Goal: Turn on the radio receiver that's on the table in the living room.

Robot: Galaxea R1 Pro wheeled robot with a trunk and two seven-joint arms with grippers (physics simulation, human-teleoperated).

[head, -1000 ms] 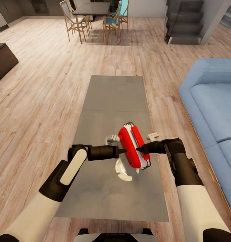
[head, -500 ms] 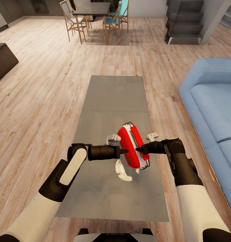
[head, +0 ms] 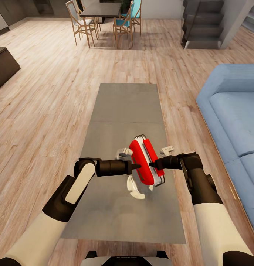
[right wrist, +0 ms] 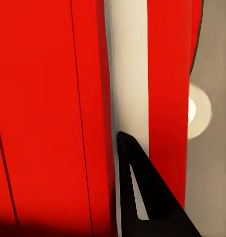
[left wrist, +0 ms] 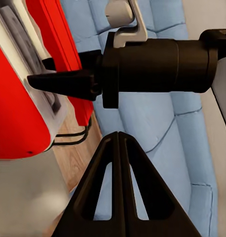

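The red radio receiver (head: 144, 162) is held tilted in the air above the near half of the grey table (head: 123, 107). It has a white trim band (right wrist: 128, 74) and a thin handle. My left gripper (head: 135, 167) is shut, and its pointed tip is clear of the radio. My right gripper (head: 152, 164) is also shut, its tip resting on the white band from the other side. In the left wrist view the shut fingers (left wrist: 119, 163) point past the radio (left wrist: 19, 113) toward the right gripper (left wrist: 31, 81). A pale round patch (head: 136, 189) lies on the tabletop below the radio.
The blue sofa (head: 234, 111) runs close along the table's right side. Light wood floor (head: 49, 111) spreads to the left. Far back stand a dark dining table (head: 101, 9) with wooden chairs, and stairs (head: 200, 22). A dark cabinet (head: 3, 64) sits at far left.
The radio has shifted slightly to the left and away from me. My left gripper tip edged toward it by a small amount. The camera has not moved.
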